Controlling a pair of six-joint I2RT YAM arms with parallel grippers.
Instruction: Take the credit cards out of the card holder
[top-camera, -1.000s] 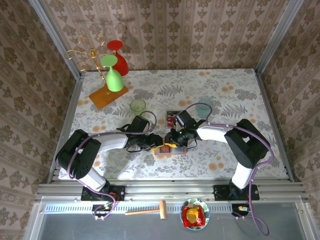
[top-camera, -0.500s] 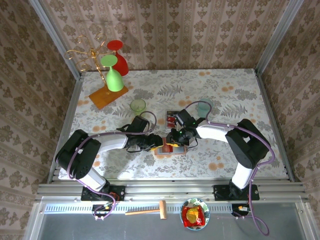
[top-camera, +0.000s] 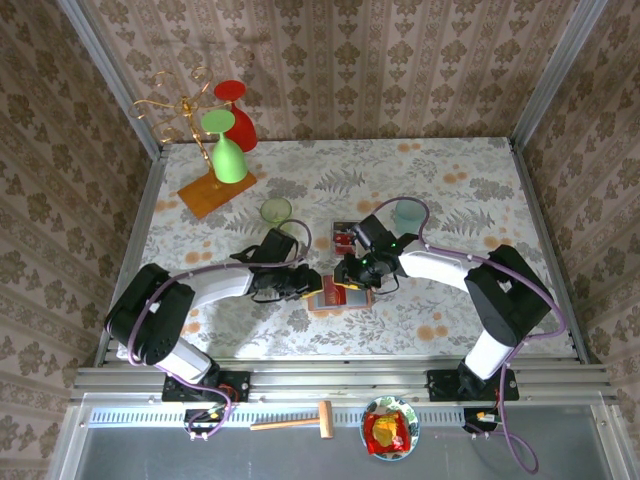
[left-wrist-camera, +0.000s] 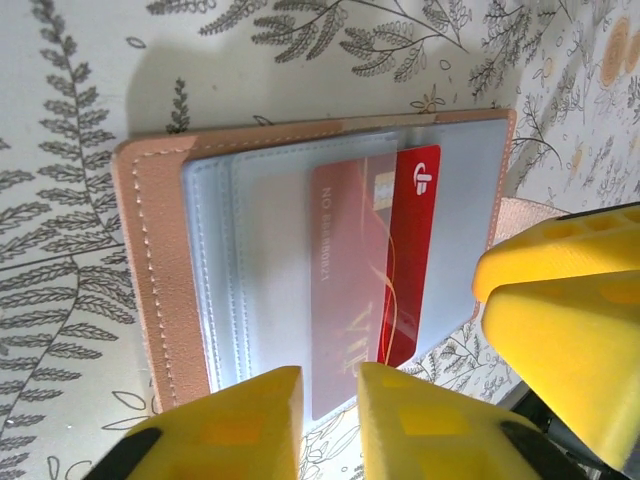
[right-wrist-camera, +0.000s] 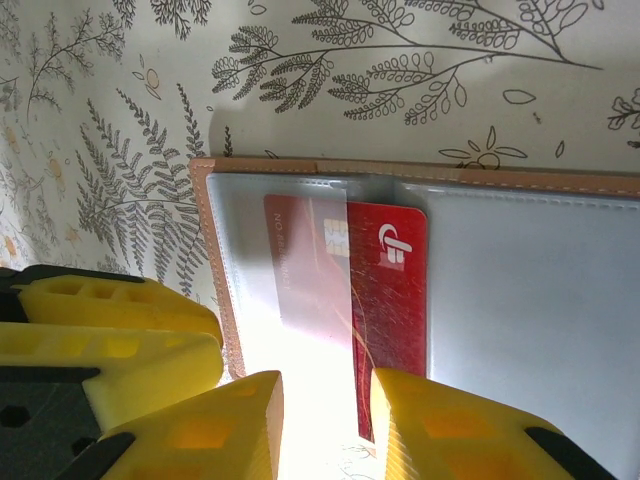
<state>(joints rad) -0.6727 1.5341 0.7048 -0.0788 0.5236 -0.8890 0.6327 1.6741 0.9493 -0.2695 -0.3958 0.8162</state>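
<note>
Card holder lies open and flat on the floral surface, about mid-width, a little toward the near edge. A tan stitched border shows along two of its sides, and grey-blue pockets fill the inside. One red credit card sits in a translucent sleeve. Roughly half of it is veiled by the sleeve; the other half, with a white logo, lies bare over the next pocket. The card's long edges run at right angles to the stitched long border.

Left fingers: narrow, slim gap, set at the holder's unstitched edge, with the sleeve's rim running into the gap. Pinching or only resting, cannot tell.

Right fingers: narrow too, gap a touch wider, coming in from the opposite side. The card's lower end sits at that gap, against one pad. Whether they grip the card, cannot tell.

Both pairs crowd the same end of the holder, close beside each other, with little room between them.

Around it:
- Clear box with something red inside, just behind the holder.
- Green cup and teal cup farther back, one to each side.
- Bare surface right of the holder and along the near edge.
- Gold rack on its orange base, hung with a green glass and a red glass, well apart in the far left corner.
- Past the near rail: wooden mallet and a bowl.
</note>
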